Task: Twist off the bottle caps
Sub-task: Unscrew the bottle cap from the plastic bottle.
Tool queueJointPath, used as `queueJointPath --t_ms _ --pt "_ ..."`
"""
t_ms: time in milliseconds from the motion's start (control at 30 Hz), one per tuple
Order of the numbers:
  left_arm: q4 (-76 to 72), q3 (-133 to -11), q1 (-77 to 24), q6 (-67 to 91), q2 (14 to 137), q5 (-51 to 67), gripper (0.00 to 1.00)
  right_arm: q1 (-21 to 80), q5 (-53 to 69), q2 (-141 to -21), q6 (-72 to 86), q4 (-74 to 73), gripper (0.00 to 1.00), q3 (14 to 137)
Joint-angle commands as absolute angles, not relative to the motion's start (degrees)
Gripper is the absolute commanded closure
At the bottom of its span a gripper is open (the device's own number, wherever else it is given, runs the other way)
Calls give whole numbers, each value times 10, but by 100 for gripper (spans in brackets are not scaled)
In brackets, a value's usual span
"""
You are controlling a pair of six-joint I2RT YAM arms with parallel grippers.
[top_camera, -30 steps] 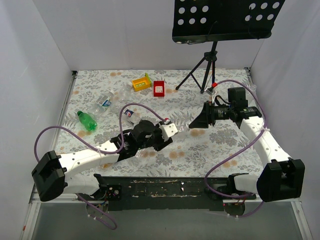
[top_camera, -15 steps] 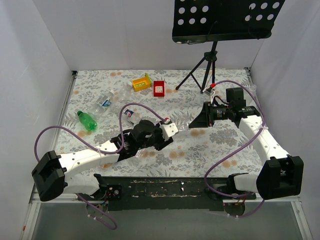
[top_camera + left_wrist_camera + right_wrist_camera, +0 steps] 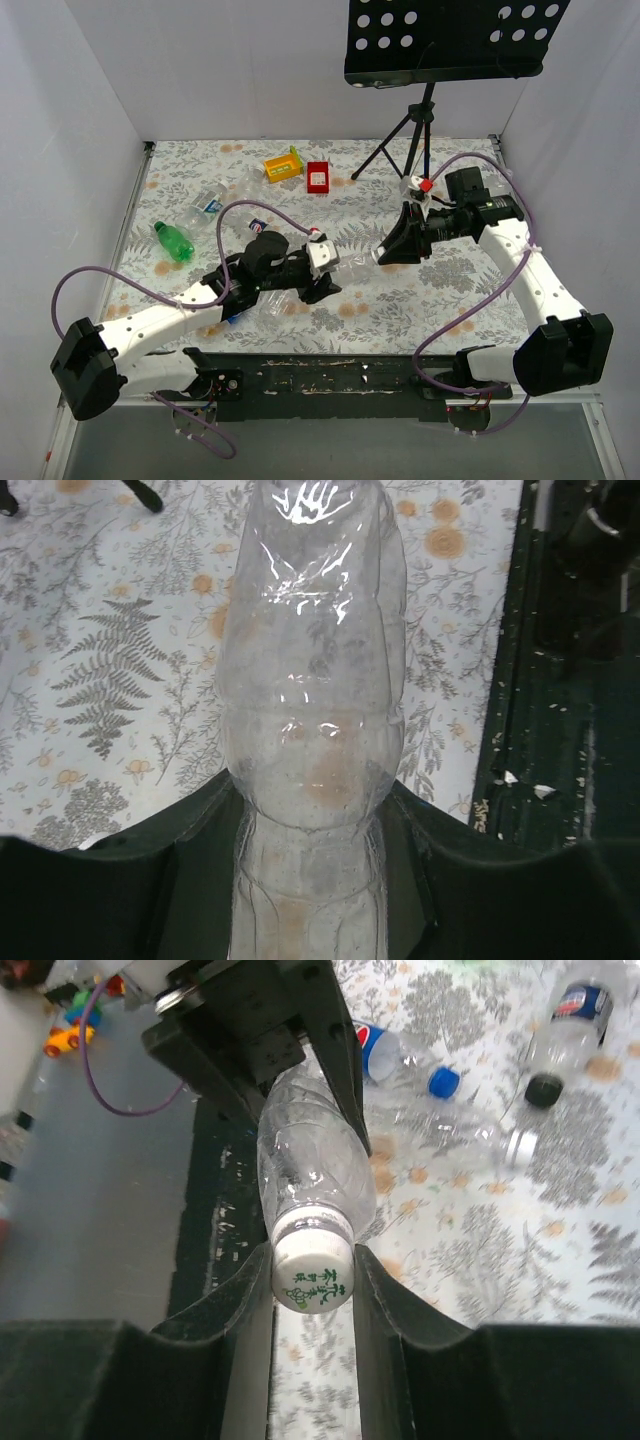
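Note:
A clear plastic bottle [image 3: 352, 267] hangs lying level between my two arms, above the flowered table. My left gripper [image 3: 318, 276] is shut around its body; in the left wrist view the bottle [image 3: 315, 680] fills the middle and the gripper [image 3: 312, 880] pinches its narrow waist. The bottle's white cap [image 3: 312, 1272], printed in green, sits between my right gripper's [image 3: 312, 1285] fingers, which press on both its sides. From above, that right gripper [image 3: 384, 254] meets the bottle's right end.
Other bottles lie on the table: a green one [image 3: 172, 241], a blue-labelled one [image 3: 206, 205], and in the right wrist view one with a blue cap [image 3: 443, 1082], one with a dark cap [image 3: 545, 1090]. Yellow tray [image 3: 283, 165], red tray [image 3: 318, 177] and a tripod [image 3: 412, 135] stand at the back.
My right gripper has closed on the white cap. The left arm has moved only slightly to the left with the bottle, which now stretches out between the two grippers.

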State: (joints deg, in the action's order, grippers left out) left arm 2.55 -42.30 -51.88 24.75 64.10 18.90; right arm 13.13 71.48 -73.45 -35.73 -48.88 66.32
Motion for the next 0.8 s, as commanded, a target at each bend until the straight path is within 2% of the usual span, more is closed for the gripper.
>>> queueJointPath --t_ms 0,100,300,600,767 --pt "63 -433 -458 277 632 419 100 131 740 -751 -701 -691 99 718" --pt "95 -457 -426 280 657 509 100 133 730 -756 -808 -738 99 725" --pt "131 -480 -411 251 678 523 100 134 694 -756 -874 -744 98 733" --pt "134 -493 -402 258 707 585 100 134 636 -694 -809 -615 95 683" --pt "143 -497 -403 251 711 565 100 134 634 -687 -788 -587 95 673"
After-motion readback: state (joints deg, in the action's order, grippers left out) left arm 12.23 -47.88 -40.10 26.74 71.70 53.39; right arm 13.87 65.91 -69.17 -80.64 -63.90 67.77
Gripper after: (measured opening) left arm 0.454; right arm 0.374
